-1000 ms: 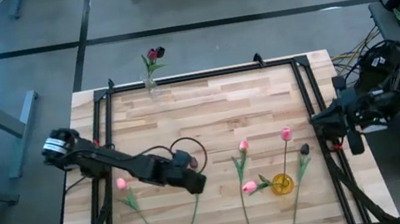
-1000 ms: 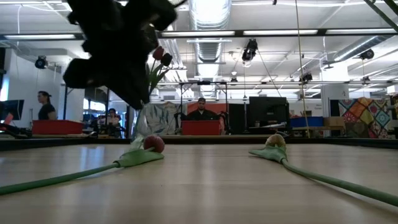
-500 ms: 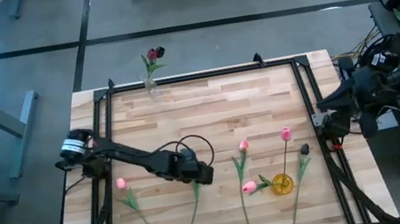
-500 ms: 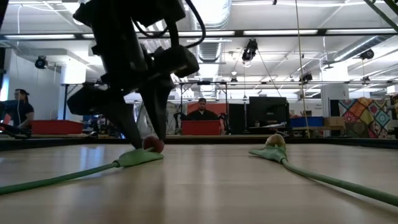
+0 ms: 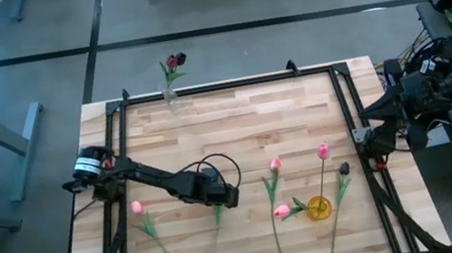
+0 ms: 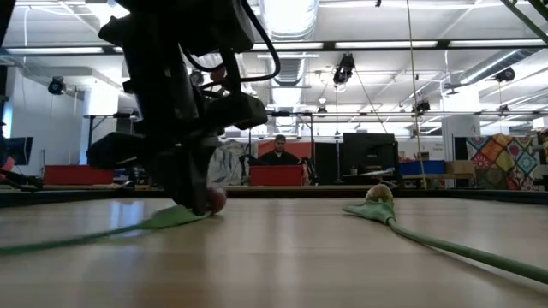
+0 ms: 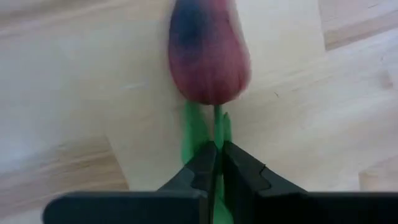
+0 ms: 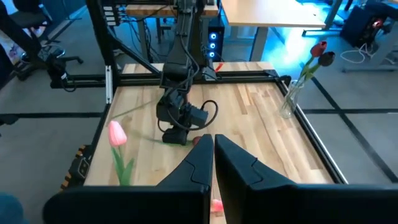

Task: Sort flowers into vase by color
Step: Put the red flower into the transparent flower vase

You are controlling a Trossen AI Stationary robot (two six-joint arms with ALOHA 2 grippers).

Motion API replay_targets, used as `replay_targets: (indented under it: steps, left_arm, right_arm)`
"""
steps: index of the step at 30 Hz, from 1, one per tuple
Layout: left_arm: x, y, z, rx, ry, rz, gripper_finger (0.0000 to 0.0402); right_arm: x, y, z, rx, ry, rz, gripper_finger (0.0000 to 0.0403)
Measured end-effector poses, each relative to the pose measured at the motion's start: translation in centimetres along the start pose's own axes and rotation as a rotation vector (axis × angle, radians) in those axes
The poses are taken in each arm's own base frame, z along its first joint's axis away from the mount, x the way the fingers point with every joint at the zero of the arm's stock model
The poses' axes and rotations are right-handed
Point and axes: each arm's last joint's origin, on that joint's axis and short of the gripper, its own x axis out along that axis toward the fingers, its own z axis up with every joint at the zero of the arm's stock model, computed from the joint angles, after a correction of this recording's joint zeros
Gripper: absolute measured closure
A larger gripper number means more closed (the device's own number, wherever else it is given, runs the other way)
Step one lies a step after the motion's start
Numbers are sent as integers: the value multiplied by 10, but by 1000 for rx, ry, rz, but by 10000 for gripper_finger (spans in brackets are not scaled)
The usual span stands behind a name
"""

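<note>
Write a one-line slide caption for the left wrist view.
Left end effector shut on a dark red tulip's green stem, just below the head, over the wooden table.

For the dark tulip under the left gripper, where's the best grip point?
On the thin stem just below the dark tulip head, coming from straight above. It lies flat on the table, and the left gripper is already pinched there.
</note>
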Motion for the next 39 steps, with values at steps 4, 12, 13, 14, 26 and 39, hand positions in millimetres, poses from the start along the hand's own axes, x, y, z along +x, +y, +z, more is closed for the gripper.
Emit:
replay_targets:
  steps: [4,12,13,14,26,39]
  left_arm:
    - [-12,3,6,25,-28,11,397]
    - [-80,6,49,119,-279,-136,401]
    - [-90,9,58,142,-310,-149,401]
    - [-100,12,68,168,-342,-170,401]
    - [-243,81,172,414,-907,-539,401]
    - [-301,153,213,364,-1346,-323,402]
  right_arm:
    - [-3,-4,0,-15,-10,0,394]
    - [-3,-6,1,-60,-42,-48,394]
    - [-3,-7,1,-64,-51,-63,394]
    - [-3,-7,1,-67,-60,-77,394]
    - [-4,-11,5,-66,-171,-245,394]
    - [-3,-10,7,-45,-233,-334,394]
